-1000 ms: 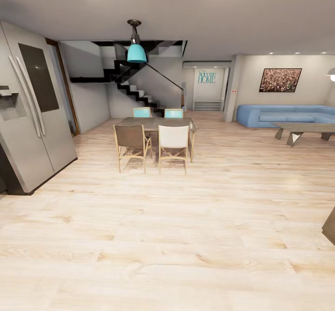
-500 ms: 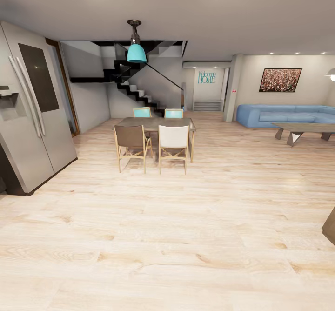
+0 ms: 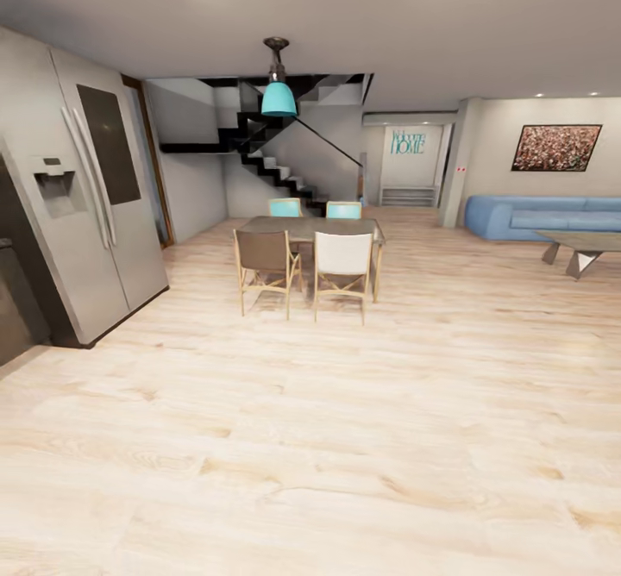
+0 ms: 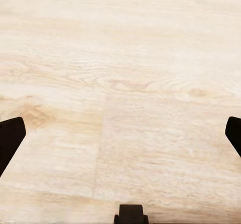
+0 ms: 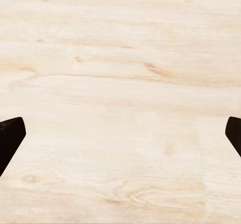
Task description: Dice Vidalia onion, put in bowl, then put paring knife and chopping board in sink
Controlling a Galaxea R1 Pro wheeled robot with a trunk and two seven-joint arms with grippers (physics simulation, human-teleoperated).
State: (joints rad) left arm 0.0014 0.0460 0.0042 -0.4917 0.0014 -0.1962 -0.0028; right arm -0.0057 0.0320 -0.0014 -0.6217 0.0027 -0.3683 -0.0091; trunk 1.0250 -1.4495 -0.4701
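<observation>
Over the pale wood floor (image 3: pixel 345 438), the left gripper (image 4: pixel 120 133) and right gripper (image 5: pixel 120 133) are hanging with fingers spread wide apart, gripping nothing. Farther off, a fridge (image 3: pixel 86 205) is standing at left, a dining table (image 3: pixel 310 229) with chairs (image 3: pixel 342 266) ahead, a blue sofa (image 3: pixel 539 216) beyond.

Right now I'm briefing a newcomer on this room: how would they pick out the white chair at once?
Find the turquoise lamp hanging in front of the staircase; below it stands the dining table with four chairs. The white chair is on the table's near side, at the right. Its neighbour is brown, and the two far chairs are turquoise.
</observation>
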